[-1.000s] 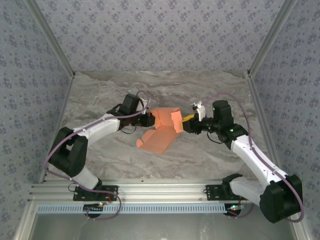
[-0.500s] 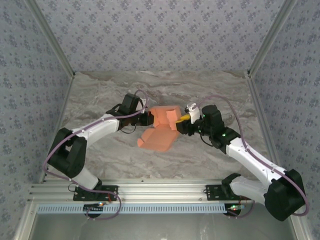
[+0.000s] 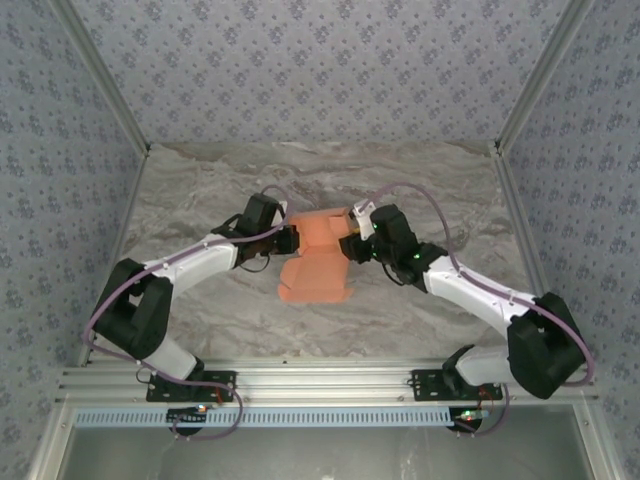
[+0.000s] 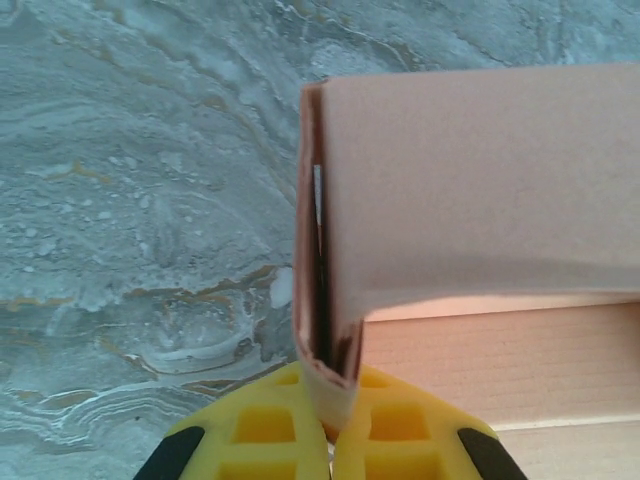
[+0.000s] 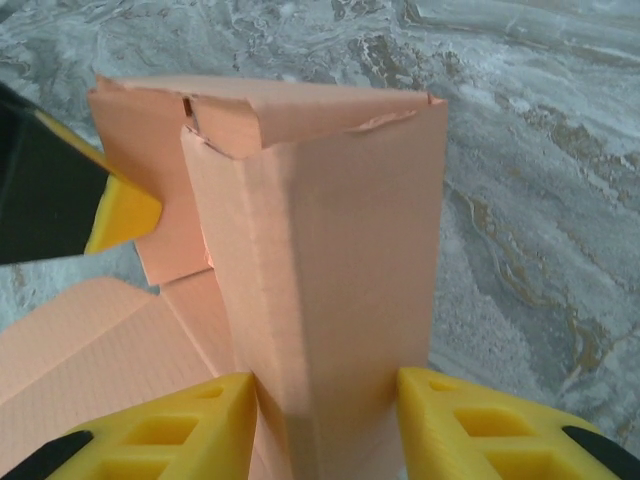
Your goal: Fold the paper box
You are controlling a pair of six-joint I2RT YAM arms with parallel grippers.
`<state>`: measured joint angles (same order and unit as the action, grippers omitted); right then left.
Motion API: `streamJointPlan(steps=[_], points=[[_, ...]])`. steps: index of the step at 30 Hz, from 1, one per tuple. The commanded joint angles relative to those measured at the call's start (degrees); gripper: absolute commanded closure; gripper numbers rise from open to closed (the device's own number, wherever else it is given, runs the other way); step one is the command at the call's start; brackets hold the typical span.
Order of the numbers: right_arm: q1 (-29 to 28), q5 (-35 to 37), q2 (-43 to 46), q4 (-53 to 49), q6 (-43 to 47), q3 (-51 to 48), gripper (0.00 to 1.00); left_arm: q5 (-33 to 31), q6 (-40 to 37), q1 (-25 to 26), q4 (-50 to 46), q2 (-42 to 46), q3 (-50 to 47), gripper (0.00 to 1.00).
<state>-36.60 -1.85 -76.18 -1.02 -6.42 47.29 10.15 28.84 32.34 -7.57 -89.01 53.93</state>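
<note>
Broadly, the biggest thing around me is the enclosure of walls (image 3: 320, 70), papered in a small grey-blue floral print. Below them lies the table (image 3: 200, 190), a smooth marble-patterned slab with grey and tan veins, and an aluminium rail (image 3: 330, 385) runs along the bottom of the top view.

The paper box (image 3: 315, 255) sits at the centre of that view, between my two arms. It is thin salmon-orange card, matte, with a fine ribbed grain, and it is only half formed. A broad flat panel rests on the table toward the lower part of the frame, while the upper part is an open tray with raised side walls, creased edges and a slightly ragged top lip. I can see nothing inside the tray.

My left gripper (image 4: 330, 430) comes in from the left of the top view. Its yellow pads are pressed together on a thin doubled fold at the tray's edge.

My right gripper (image 5: 325, 400) comes in from the right, jaws partly spread in front of the tray's side wall, not gripping it.
</note>
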Motion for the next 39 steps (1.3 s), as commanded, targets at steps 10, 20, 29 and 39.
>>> streamJointPlan(steps=[10,20,29,39], points=[[-2.9,12.0,-8.9,3.5,-0.8,5.8,0.61,-12.0,6.0,4.0,-2.4,2.5,0.4,1.0],[-4.0,14.2,-13.7,8.8,-2.8,4.8,0.61,-14.3,7.9,6.3,-1.1,2.4,-0.1,1.0],[-3.8,15.8,-17.2,13.8,-3.1,4.4,0.76,-18.6,11.2,9.3,-0.7,4.3,-1.5,1.0],[1.3,5.0,-18.4,25.5,-0.1,-1.9,0.87,-18.4,13.5,11.4,4.3,11.9,-7.5,0.44]])
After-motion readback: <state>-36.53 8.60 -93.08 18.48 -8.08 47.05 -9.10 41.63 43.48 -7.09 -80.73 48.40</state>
